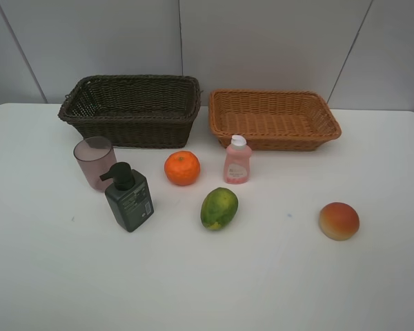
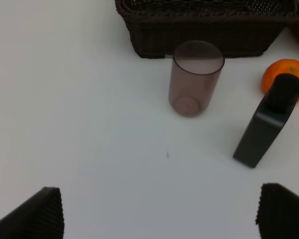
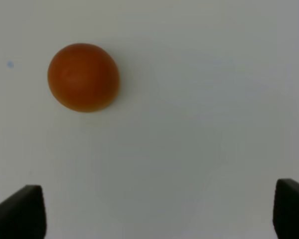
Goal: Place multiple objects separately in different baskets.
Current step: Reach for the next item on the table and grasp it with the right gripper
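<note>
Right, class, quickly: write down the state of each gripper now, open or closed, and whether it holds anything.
Left gripper: open, holding nothing.
Right gripper: open, holding nothing.

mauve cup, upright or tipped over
Upright: the mauve cup stands on its base with its open rim facing up, and nothing shows through its translucent wall.

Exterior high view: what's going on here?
Nothing is held. The dark brown basket and the light orange-brown basket are empty. The cup, pump bottle, orange, pink bottle, green fruit and peach sit on the table outside them. The left gripper is open, facing the cup; the right gripper is open, facing the peach.
</note>
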Tool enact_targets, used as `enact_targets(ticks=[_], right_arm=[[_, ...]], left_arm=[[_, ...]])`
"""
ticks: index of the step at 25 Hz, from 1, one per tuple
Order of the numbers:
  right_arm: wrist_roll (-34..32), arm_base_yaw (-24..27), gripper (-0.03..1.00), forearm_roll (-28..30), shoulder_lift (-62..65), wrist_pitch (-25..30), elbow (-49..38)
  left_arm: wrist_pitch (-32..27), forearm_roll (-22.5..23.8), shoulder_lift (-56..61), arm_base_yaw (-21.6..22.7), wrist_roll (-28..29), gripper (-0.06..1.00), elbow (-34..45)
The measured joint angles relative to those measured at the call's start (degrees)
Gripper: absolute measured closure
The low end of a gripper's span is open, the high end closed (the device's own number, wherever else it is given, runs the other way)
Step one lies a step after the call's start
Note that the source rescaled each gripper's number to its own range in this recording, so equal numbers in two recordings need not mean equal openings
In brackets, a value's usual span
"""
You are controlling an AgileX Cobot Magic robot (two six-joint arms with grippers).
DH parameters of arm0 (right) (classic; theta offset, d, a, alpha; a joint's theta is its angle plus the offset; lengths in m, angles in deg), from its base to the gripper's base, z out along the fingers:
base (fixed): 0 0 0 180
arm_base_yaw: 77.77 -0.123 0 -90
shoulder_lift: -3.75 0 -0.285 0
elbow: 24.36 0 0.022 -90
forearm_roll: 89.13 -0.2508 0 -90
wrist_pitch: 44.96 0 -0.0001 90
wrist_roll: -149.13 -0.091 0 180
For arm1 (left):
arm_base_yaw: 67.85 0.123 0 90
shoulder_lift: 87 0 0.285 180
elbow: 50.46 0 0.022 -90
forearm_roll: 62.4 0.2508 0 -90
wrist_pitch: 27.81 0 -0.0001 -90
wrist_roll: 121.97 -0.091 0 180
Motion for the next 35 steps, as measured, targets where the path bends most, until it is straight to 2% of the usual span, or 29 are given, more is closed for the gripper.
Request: enact_targets(ticks=[2, 9, 14, 24, 35], right_arm=[[-0.1, -1.2, -0.03, -0.3, -6.4, -1.9, 1.9], [-1.5, -11.8, -0.03, -3.9, -26.8, -10.2, 8.5], [-2.0, -15.8, -0.03, -5.7, -37.4, -14.6, 10.7], [-8.2, -16.1, -0.03, -4.4, -46.8, -20.3, 10.8], [-11.6, -12.6, -0.03, -4.4, -46.9, -20.8, 10.8]], left_arm=[[0.0, 0.0, 0.0, 0.0, 0.0, -0.06, 0.0], [0.0, 0.0, 0.0, 0.0, 0.0, -0.06, 0.0], [0.0, 0.0, 0.0, 0.0, 0.0, -0.06, 0.0], [0.0, 0.0, 0.0, 0.0, 0.0, -0.06, 0.0], [0.0, 0.0, 0.0, 0.0, 0.0, -0.06, 0.0]])
